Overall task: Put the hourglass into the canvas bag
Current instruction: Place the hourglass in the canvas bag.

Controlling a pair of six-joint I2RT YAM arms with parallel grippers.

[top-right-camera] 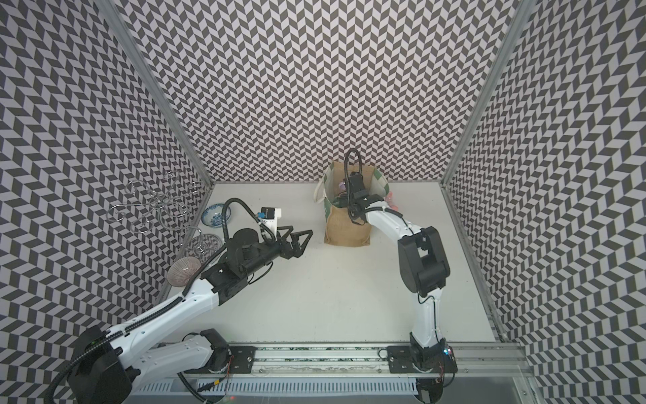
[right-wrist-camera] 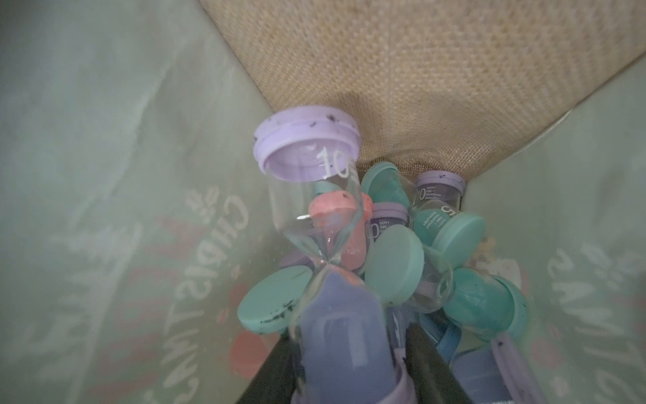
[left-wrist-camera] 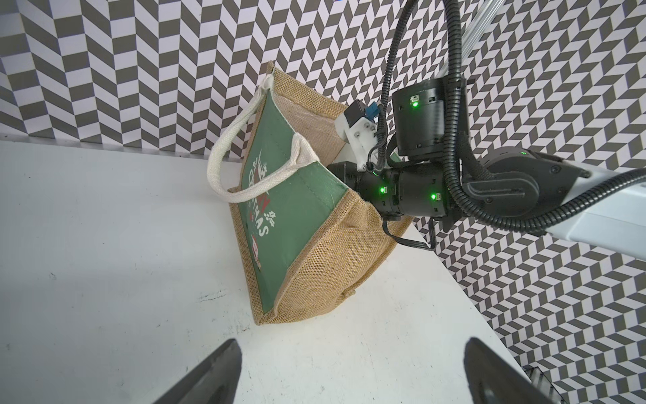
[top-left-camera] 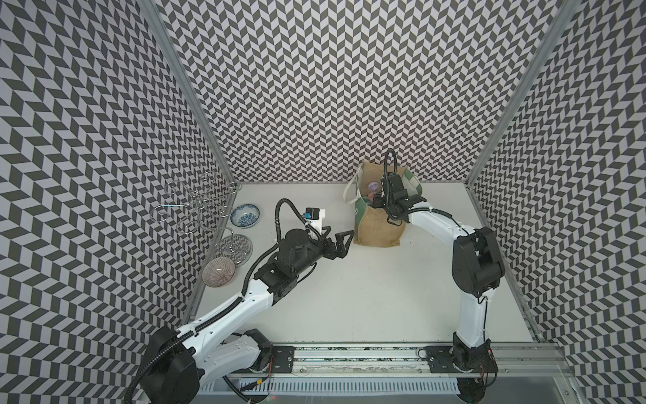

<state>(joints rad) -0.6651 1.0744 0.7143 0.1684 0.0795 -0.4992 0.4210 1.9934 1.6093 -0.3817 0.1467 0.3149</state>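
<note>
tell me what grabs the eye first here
The black-and-white chevron walls surround everything. By the back wall the right tool reaches into the canvas bag, gripping a lilac hourglass over a heap of teal, pink and purple hourglasses. The left tool hangs open beside the bag.

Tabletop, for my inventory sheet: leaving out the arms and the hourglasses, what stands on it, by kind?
Bowls: 2 (blue-patterned bowl, pink ribbed bowl)
Wire hook stand: 1
Canvas bag: 1
Total: 4
</note>
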